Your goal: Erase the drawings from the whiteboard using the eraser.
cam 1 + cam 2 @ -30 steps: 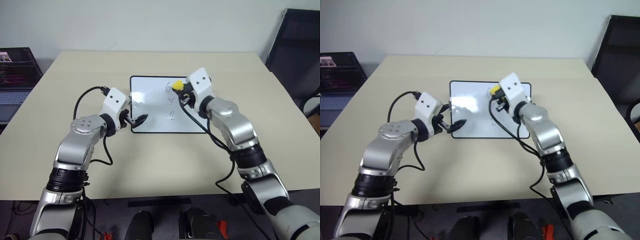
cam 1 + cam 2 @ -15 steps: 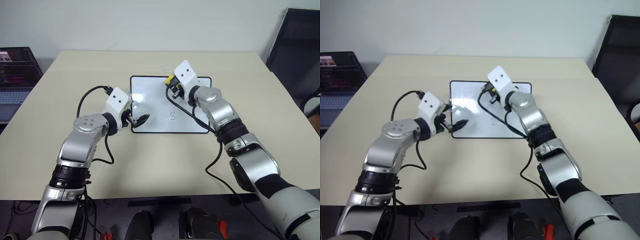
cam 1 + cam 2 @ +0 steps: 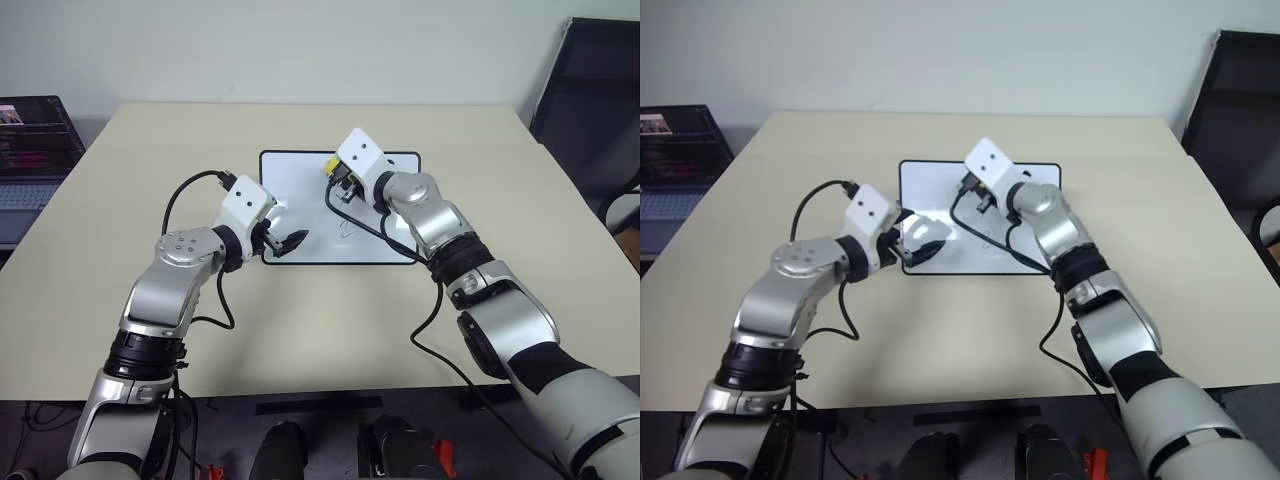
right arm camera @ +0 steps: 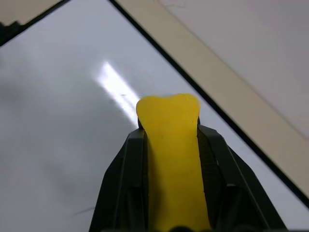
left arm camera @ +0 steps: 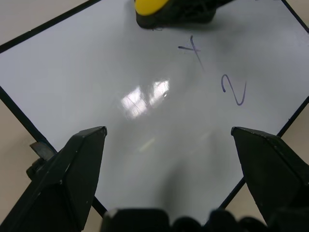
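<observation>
The whiteboard (image 3: 300, 205) lies flat near the middle of a beige table (image 3: 330, 320), with its long sides running parallel to the far edge. The eraser (image 4: 172, 154) is clamped between the closed fingers of the right gripper (image 3: 335, 172), its yellow end sticking out past the fingertips and set against the board close to the far edge, roughly midway across. Of the drawings, the "x" (image 5: 192, 50) and the "2" (image 5: 233, 90) are seen on the white surface, the "x" just beside the eraser and the "2" nearer the robot; the "6" cannot be made out. The left gripper (image 3: 283, 243) is held over the board's near left corner, its two black fingers (image 5: 72, 169) spread wide apart with nothing between them. Whether those fingers touch the board cannot be told. A laptop (image 3: 30, 150) stands off the table's left side, and a dark chair (image 3: 590, 110) is at the far right.
</observation>
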Controlling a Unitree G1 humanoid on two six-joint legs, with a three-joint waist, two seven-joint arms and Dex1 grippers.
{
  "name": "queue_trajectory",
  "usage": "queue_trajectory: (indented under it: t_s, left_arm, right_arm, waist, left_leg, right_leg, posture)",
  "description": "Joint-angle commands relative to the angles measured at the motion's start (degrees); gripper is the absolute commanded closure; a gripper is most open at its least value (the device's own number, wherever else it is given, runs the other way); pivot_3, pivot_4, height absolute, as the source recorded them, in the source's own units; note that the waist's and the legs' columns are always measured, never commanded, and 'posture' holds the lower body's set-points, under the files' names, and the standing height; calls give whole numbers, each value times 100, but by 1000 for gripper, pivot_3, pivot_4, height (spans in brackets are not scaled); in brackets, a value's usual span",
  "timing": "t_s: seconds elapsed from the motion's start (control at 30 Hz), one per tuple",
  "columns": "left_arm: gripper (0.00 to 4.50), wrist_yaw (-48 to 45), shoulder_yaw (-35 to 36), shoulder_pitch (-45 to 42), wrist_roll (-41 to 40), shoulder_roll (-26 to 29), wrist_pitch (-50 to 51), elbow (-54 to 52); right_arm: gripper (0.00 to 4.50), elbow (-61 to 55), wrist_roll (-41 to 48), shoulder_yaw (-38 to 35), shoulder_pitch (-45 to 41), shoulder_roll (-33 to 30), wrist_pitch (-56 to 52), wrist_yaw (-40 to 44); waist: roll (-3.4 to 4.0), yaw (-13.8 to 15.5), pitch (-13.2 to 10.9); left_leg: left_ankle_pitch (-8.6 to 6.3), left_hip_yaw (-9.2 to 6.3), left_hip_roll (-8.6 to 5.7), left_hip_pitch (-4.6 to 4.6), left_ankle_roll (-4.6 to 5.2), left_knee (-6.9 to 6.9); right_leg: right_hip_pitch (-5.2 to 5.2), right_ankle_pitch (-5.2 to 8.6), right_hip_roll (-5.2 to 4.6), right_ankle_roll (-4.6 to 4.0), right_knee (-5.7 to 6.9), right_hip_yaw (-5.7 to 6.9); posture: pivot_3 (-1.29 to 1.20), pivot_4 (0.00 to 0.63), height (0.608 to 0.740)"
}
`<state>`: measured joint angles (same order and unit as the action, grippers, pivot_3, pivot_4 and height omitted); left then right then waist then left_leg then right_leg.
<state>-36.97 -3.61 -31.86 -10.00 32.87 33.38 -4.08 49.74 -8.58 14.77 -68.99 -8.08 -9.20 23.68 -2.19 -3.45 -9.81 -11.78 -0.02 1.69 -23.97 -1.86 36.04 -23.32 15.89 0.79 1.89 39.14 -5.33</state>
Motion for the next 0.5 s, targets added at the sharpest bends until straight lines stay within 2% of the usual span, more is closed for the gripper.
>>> queue_trajectory:
  t_s: [0.03,0.27,0.5]
  left_arm:
    - [0,-18,33,-130,13,2,-71,-190]
    - [0,-33,-16,-95,21,-27,-132,-192]
    - [0,-59,-56,-76,16,-42,-121,-249]
  right_arm:
    - [3465,41,-146,48,7,-108,-32,219]
    - [3467,-426,-314,387,389,-216,-316,1122]
    - [3482,-45,-381,-28,-55,-230,134,-131]
  waist:
    - [0,2,0]
    - [0,1,1]
    - [0,12,0]
  left_leg:
    - [0,1,-1,0,0,0]
    - [0,1,0,9,0,0]
    - [1,1,0,12,0,4]
  right_leg:
    - [0,0,0,0,0,0]
    - [7,0,1,0,2,0]
    - [8,0,1,1,12,0]
  posture:
    - [0,150,740]
    - [0,150,740]
    - [0,150,740]
